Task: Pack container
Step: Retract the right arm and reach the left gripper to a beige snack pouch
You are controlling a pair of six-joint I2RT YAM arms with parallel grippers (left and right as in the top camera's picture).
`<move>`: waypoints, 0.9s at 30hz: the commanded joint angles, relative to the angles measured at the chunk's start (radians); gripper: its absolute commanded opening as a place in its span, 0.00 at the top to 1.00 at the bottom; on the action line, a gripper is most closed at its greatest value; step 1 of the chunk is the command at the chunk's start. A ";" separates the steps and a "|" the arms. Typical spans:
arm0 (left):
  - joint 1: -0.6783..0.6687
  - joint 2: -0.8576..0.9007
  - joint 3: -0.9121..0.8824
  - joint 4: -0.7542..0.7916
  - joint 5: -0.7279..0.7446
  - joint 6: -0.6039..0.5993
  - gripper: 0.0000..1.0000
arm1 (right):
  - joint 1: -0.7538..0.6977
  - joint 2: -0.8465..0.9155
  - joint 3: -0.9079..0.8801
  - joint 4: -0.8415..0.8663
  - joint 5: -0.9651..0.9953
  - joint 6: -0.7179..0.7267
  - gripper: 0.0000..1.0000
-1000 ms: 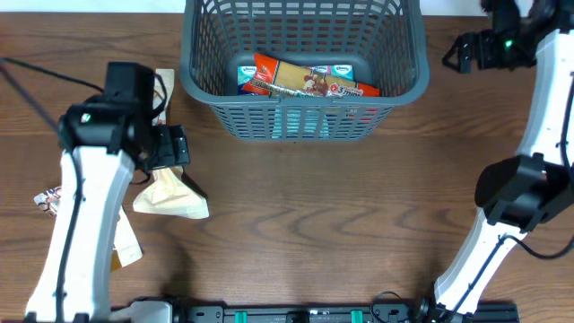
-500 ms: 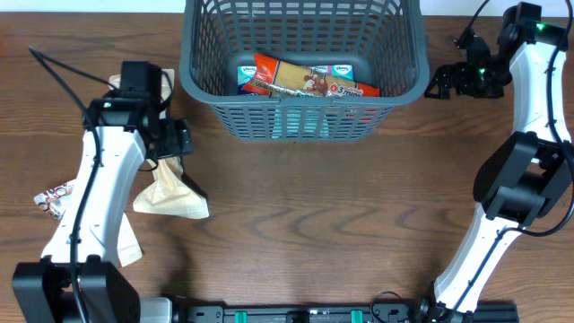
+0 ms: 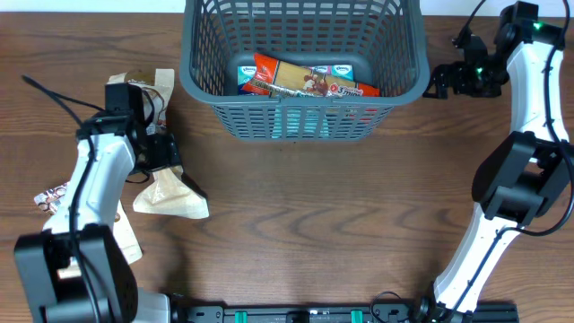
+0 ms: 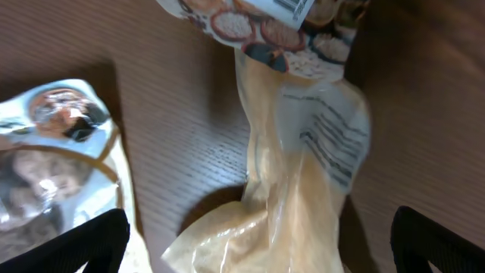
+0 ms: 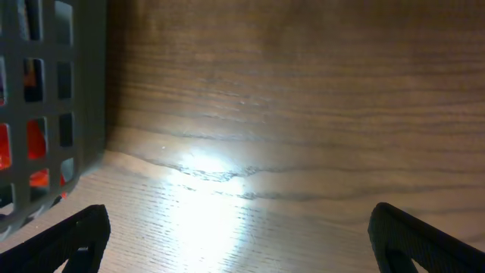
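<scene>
The dark grey-blue basket (image 3: 303,67) stands at the top middle and holds an orange packet (image 3: 309,81) and light blue packets. Its lattice wall also shows at the left of the right wrist view (image 5: 45,98). My left gripper (image 3: 154,152) is open, its fingers apart on either side of a cream packet (image 3: 170,196) on the table, which also shows in the left wrist view (image 4: 303,197). My right gripper (image 3: 439,79) is open and empty above bare table just right of the basket.
More packets lie at the left: one with a printed label (image 3: 143,85) behind my left arm and a silver one (image 4: 53,167) in the left wrist view.
My left arm has swung a little left and down over the cream packet. My right arm has come down from the top right to beside the basket, then stayed put.
</scene>
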 commanded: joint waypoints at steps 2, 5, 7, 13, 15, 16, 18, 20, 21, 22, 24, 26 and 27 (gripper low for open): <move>0.002 0.084 -0.006 0.034 0.013 -0.025 0.01 | 0.019 -0.004 -0.005 0.002 -0.001 0.017 0.01; 0.002 0.143 -0.006 0.059 0.017 -0.036 0.01 | 0.023 -0.004 -0.005 0.002 -0.001 0.017 0.01; 0.002 0.180 -0.006 0.073 0.028 -0.036 0.01 | 0.025 -0.004 -0.005 0.002 -0.001 0.017 0.01; 0.002 0.261 -0.006 0.087 0.032 -0.048 0.03 | 0.026 -0.004 -0.005 0.002 -0.001 0.017 0.01; 0.002 0.272 -0.006 0.086 0.033 -0.048 0.33 | 0.026 -0.004 -0.005 0.002 -0.001 0.017 0.01; 0.002 0.272 -0.006 0.080 0.036 -0.048 0.51 | 0.026 -0.004 -0.005 0.002 0.000 0.017 0.01; 0.002 0.268 -0.006 0.068 0.064 -0.048 0.75 | 0.026 -0.004 -0.005 0.002 0.000 0.017 0.01; 0.002 0.261 -0.006 0.056 0.110 -0.048 0.80 | 0.026 -0.004 -0.005 0.005 -0.001 0.017 0.01; 0.002 0.256 -0.005 0.053 0.137 -0.048 0.86 | 0.026 -0.004 -0.005 0.006 -0.001 0.017 0.01; 0.002 0.246 -0.004 0.048 0.167 -0.048 0.89 | 0.026 -0.004 -0.005 0.009 -0.001 0.017 0.01; 0.002 0.218 -0.001 0.035 0.206 -0.048 0.94 | 0.026 -0.004 -0.005 0.011 -0.001 0.017 0.01; 0.002 0.167 0.008 0.010 0.230 -0.051 0.94 | 0.026 -0.004 -0.005 0.012 -0.001 0.017 0.01; 0.002 0.139 0.013 -0.003 0.237 -0.051 0.94 | 0.026 -0.004 -0.005 0.013 -0.001 0.017 0.01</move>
